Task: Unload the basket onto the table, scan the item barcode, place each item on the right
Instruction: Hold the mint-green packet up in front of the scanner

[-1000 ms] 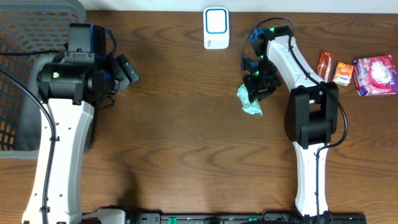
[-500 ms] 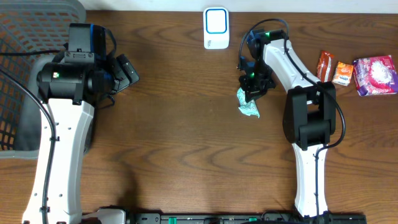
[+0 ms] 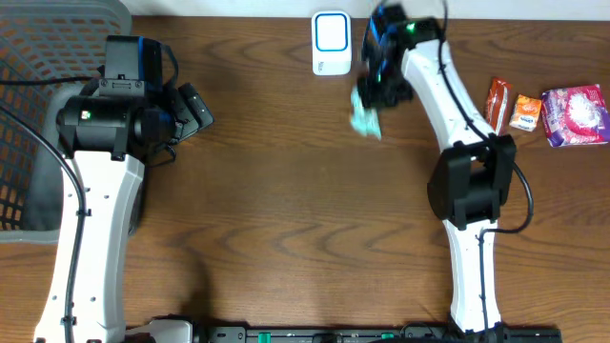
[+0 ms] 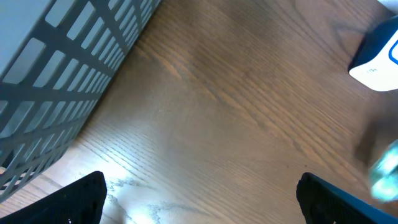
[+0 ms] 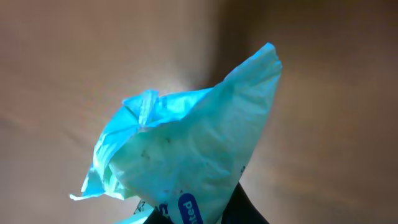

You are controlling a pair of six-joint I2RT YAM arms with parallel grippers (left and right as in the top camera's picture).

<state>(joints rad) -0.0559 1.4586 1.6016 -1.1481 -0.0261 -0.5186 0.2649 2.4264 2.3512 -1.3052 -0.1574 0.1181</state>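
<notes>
Carrying step: teal packet [image 3: 363, 120] pinched tight in right gripper [image 3: 377, 93], near scanner [image 3: 331, 43]. Left gripper [image 3: 193, 108] agape, empty. Next: present barcode squarely to scanner.

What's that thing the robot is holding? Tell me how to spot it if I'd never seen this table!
Find the small white scanner with the blue square at the far edge of the brown table. Just right of it, the right hand is shut on a crinkly packet. It is the only pale teal one; the orange snacks and the pink bag lie by the right edge.
</notes>
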